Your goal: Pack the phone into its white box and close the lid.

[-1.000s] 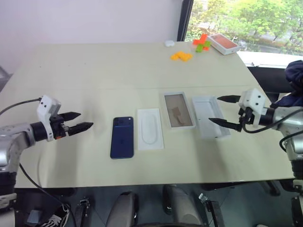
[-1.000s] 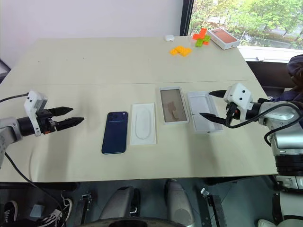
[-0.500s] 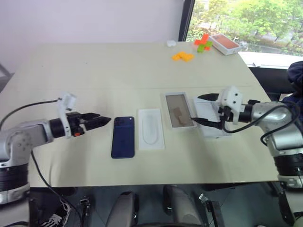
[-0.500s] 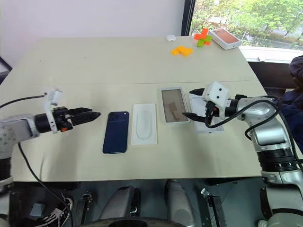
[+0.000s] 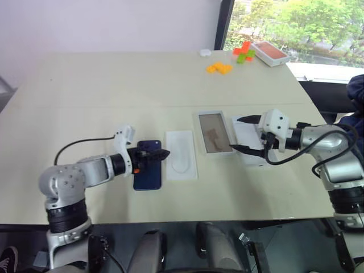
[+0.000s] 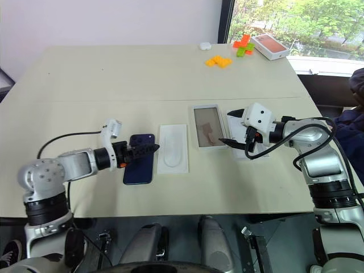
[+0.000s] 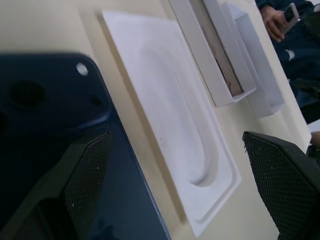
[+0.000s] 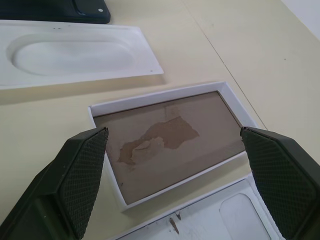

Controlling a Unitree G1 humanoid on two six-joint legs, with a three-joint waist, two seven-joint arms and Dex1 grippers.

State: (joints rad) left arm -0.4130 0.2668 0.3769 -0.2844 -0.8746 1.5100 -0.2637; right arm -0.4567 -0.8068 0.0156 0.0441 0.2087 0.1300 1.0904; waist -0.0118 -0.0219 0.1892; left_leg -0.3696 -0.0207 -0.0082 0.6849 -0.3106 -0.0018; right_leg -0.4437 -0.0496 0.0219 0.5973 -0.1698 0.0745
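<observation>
Fingers of the left gripper (image 5: pixel 161 153) spread wide over the phone (image 5: pixel 147 172), crossing its long axis; right gripper (image 5: pixel 243 134), also open, hovers over the lid (image 5: pixel 254 152).

Silver arms; white wrist blocks; black claws, cables.

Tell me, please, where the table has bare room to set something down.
The far half of the table is bare, apart from the coloured blocks, a small white case and a box towards its far right corner. The near edge is free too. The middle row is crowded: phone, insert, white box and lid lie close together.
</observation>
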